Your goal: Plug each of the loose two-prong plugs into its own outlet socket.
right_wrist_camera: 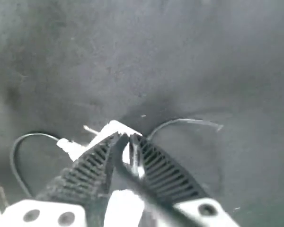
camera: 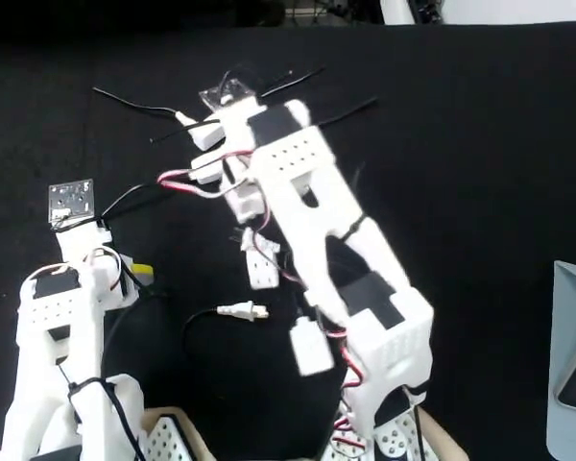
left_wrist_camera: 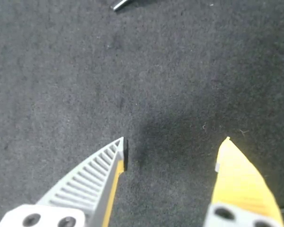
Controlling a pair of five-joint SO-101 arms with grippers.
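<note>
My right gripper (right_wrist_camera: 128,137) is shut on a thin black cord (right_wrist_camera: 114,130). The cord (right_wrist_camera: 20,144) runs between the fingers and loops off to both sides. From above, this gripper (camera: 221,101) sits at the middle of the table. A white plug (camera: 242,310) lies loose on its black cord nearer the front. My left gripper (left_wrist_camera: 175,142) is open over bare black cloth, and it stands at the left (camera: 72,204).
The table is covered in black cloth (camera: 461,154). Loose black wires (camera: 350,111) lie at the far middle. A small white block (camera: 261,264) lies under the right arm. A grey-blue tray (camera: 571,365) is at the right edge and a cardboard box (camera: 173,437) at the front.
</note>
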